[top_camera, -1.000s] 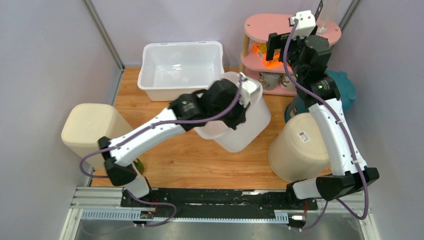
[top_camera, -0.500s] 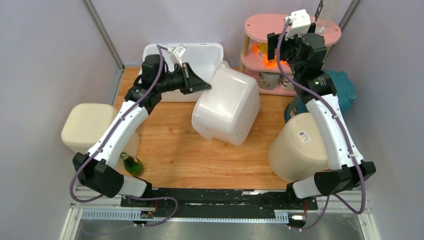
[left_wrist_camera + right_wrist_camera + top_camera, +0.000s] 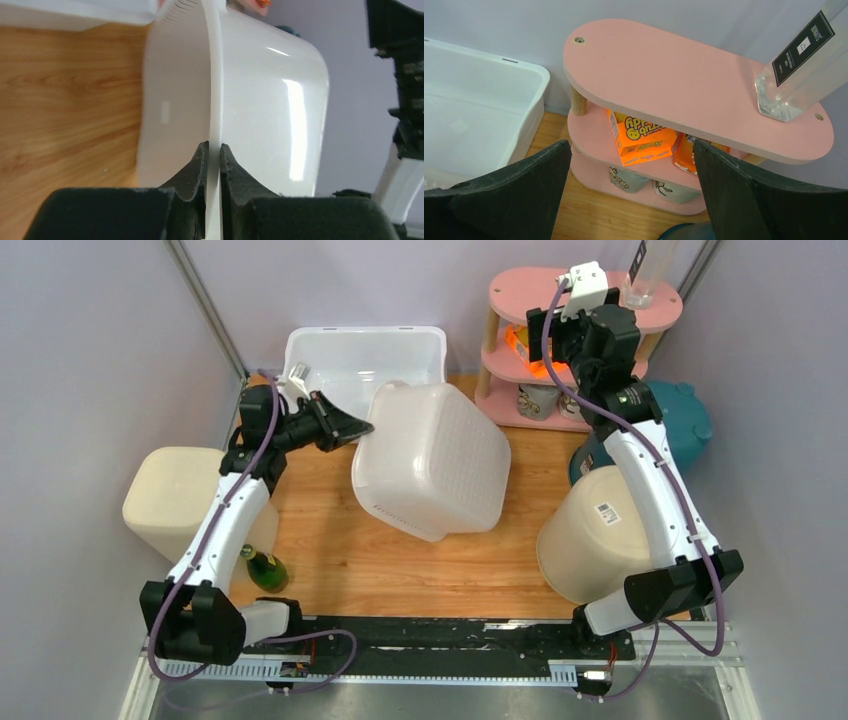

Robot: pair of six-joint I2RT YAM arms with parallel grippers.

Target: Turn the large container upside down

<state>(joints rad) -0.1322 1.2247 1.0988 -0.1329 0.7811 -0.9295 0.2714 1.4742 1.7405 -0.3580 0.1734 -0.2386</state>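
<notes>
The large white container (image 3: 435,460) lies in the middle of the wooden floor, tipped over with its textured base facing up and towards the camera, its rim at the left. My left gripper (image 3: 362,428) is shut on that rim. In the left wrist view the rim (image 3: 214,90) runs between the two black fingers of the left gripper (image 3: 213,150), with the container's smooth wall (image 3: 270,110) to the right. My right gripper (image 3: 555,332) is open and empty, held high in front of the pink shelf; in the right wrist view the right gripper (image 3: 630,147) shows wide-spread fingers.
A white rectangular tub (image 3: 330,370) stands at the back. A pink shelf unit (image 3: 530,295) with orange boxes (image 3: 641,135) is at the back right. Beige bins stand at the left (image 3: 180,495) and right (image 3: 600,535). A teal object (image 3: 690,415) and a green bottle (image 3: 265,570) are there too.
My left arm has swung back and left while gripping the rim, and the container has rolled over from opening-up to base-up. The right arm shifted slightly.
</notes>
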